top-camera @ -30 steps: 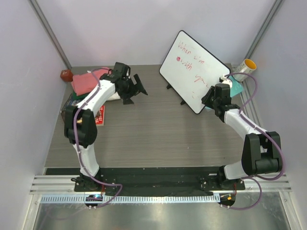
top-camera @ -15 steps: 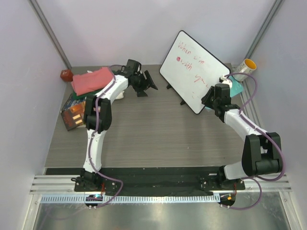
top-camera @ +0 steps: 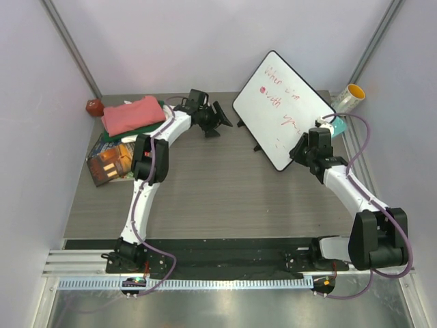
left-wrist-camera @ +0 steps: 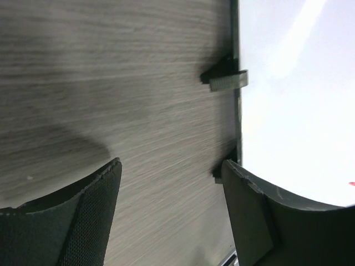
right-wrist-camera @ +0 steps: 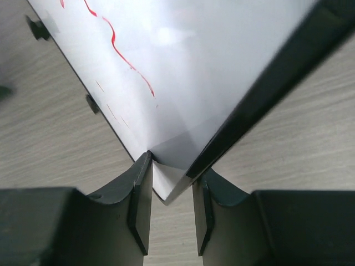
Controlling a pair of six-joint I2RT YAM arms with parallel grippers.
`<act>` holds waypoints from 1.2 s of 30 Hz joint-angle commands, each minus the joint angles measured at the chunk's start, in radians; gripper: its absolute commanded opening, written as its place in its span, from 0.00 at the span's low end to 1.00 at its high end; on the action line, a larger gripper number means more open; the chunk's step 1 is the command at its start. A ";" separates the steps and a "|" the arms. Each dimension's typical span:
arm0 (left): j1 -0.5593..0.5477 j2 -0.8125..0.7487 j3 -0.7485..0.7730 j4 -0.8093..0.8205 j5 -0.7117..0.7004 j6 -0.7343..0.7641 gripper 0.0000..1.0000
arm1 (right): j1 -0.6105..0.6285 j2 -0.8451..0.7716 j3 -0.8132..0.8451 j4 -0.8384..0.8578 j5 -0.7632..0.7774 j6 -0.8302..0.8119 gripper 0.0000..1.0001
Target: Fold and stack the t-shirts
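**Left pincer [top-camera: 217, 117] spread and empty, right pincer [right-wrist-camera: 172, 166] pinching the board [top-camera: 283, 109]; shirts behind the left pincer**

The left pincer's jaws stand wide apart with nothing between them, only bare table [left-wrist-camera: 111, 83] below. Just ahead of its fingertips is the board's dark edge with two small feet [left-wrist-camera: 224, 79] on the wood. In the wrist view one fingertip comes close to that edge, but I cannot tell whether it touches.

Behind this pincer, on its wrist side, lies the pink shirt [top-camera: 133, 115], folded flat. The forearm runs close past the shirt's near corner. The pink shirt rests on the green shirt [top-camera: 123, 133], which shows only as a dark strip along its edges. Both are apart from the jaws, neither touched nor held. Further out the same way, a glossy book [top-camera: 109, 160] sticks out from under the pile, and a small red-brown thing [top-camera: 94, 106] sits beyond the pile at the wall.

The right pincer is closed on the board's lower corner, one finger on the white face and the other on the back. The board leans tilted, away from this pincer towards the left one, with red writing on its face. Behind the right pincer a teal thing [top-camera: 338, 124] and a yellow-and-white cup [top-camera: 351, 96] stand at the table's far corner. The shirts are well apart from this pincer, past the board and the left pincer
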 commanded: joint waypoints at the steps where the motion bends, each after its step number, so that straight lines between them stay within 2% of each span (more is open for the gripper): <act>1: -0.006 0.042 0.066 0.092 0.026 -0.037 0.73 | 0.007 -0.022 -0.070 -0.273 0.075 -0.097 0.01; 11: -0.045 0.165 0.242 0.102 0.029 -0.082 0.72 | 0.021 -0.016 -0.085 -0.277 0.039 -0.083 0.01; 23: -0.052 0.119 0.176 0.100 0.046 -0.051 0.73 | 0.027 -0.001 -0.029 -0.231 0.031 -0.060 0.01; 34: -0.052 0.137 0.194 0.109 0.049 -0.061 0.77 | 0.039 -0.040 0.005 -0.222 0.037 -0.048 0.01; 36: -0.052 0.139 0.193 0.111 0.055 -0.059 0.77 | 0.042 -0.042 0.013 -0.222 0.046 -0.050 0.08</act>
